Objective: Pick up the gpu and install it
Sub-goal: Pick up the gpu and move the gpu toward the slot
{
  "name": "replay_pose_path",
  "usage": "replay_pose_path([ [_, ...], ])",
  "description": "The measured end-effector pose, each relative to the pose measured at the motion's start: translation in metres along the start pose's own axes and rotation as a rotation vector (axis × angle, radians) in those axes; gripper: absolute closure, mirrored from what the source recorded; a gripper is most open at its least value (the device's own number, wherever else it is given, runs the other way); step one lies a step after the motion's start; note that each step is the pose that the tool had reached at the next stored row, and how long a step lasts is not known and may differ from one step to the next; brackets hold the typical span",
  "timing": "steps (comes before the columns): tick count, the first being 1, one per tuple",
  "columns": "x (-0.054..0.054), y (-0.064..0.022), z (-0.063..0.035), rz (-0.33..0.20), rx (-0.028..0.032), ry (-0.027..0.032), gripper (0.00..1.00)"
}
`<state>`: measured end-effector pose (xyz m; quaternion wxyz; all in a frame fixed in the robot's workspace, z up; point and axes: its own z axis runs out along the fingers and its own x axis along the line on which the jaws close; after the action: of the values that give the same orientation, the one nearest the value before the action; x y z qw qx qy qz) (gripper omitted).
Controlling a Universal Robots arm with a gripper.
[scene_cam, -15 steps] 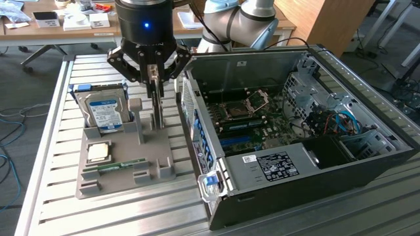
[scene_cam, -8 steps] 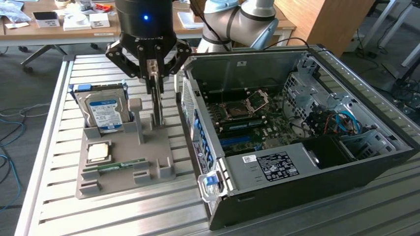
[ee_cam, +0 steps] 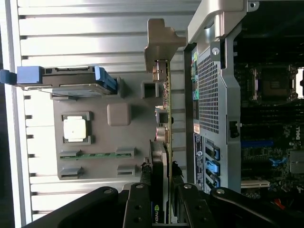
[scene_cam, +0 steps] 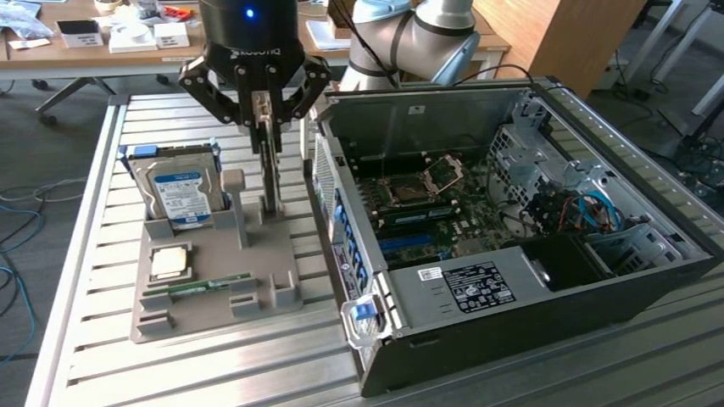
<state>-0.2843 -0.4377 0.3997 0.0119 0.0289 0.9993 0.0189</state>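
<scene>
On the slatted metal table (scene_cam: 80, 356) – wooden desk (scene_cam: 51, 56) behind – the gripper (scene_cam: 263, 114) pinches the gpu (scene_cam: 270, 174), upright at the grey tray (scene_cam: 209, 305) beside the open PC case (scene_cam: 543, 315).

Black gripper (scene_cam: 264, 127), blue light (scene_cam: 249, 13), seemingly silver arm (scene_cam: 421, 38)

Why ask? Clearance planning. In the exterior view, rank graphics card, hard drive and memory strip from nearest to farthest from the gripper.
1. Graphics card: upright between the jaws.
2. Hard drive: standing, toward the exterior view's left.
3. Memory strip: standing on its long edge, toward the camera.
</scene>
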Motion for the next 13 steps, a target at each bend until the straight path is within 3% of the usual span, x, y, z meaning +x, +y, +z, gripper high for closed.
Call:
replay_pose_path([
  [1, 0.0, 0.0001, -0.0016, 0.0, 0.0, 0.0, 0.73],
  [2, 0.0, 0.0004, -0.0103, 0.0, 0.0, 0.0, 0.73],
  [13, -0.001, 0.0009, -0.0234, 0.0, 0.0, 0.0, 0.73],
])
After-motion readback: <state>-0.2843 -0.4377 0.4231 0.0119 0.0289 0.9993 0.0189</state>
